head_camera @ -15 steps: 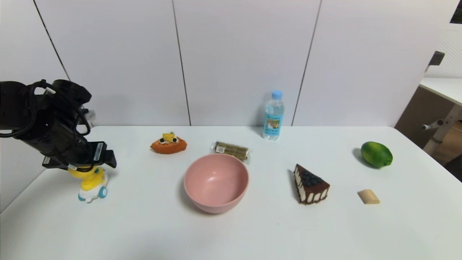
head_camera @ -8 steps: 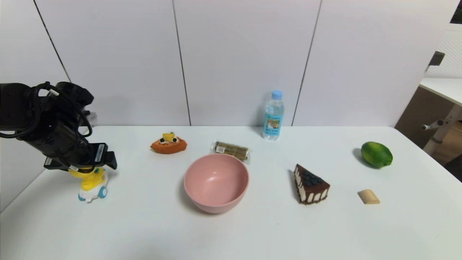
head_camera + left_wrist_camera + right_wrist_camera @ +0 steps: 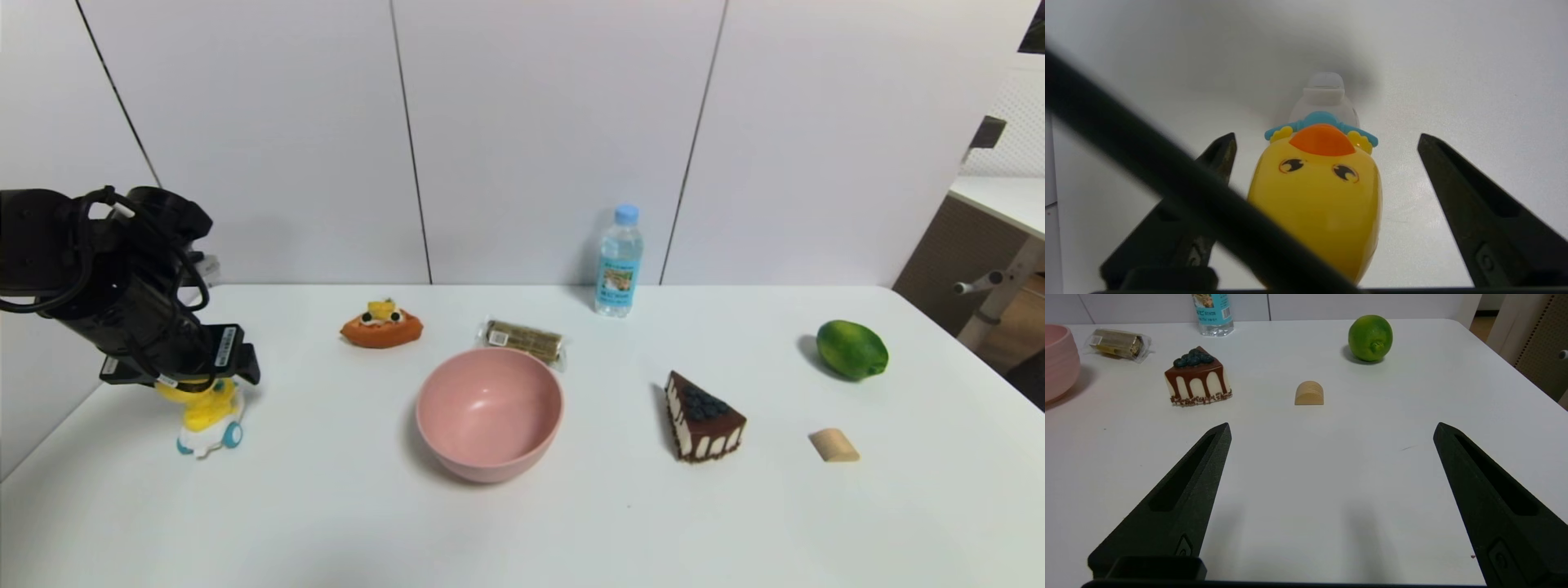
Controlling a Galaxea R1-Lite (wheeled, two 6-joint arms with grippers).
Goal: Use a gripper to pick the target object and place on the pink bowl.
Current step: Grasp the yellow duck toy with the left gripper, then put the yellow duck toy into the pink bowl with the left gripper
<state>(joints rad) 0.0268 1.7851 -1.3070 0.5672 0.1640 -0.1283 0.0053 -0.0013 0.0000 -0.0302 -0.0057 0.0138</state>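
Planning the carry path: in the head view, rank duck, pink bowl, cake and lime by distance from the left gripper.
1. Duck: directly under the left gripper, table's left edge.
2. Pink bowl: centre.
3. Cake: right of the bowl.
4. Lime: far right.

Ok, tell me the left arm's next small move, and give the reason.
Probably close the left end effector on the yellow duck toy. Its fingers already straddle the duck's head with gaps on both sides, and the duck stands on the table, left of the pink bowl. Nothing is gripped yet.
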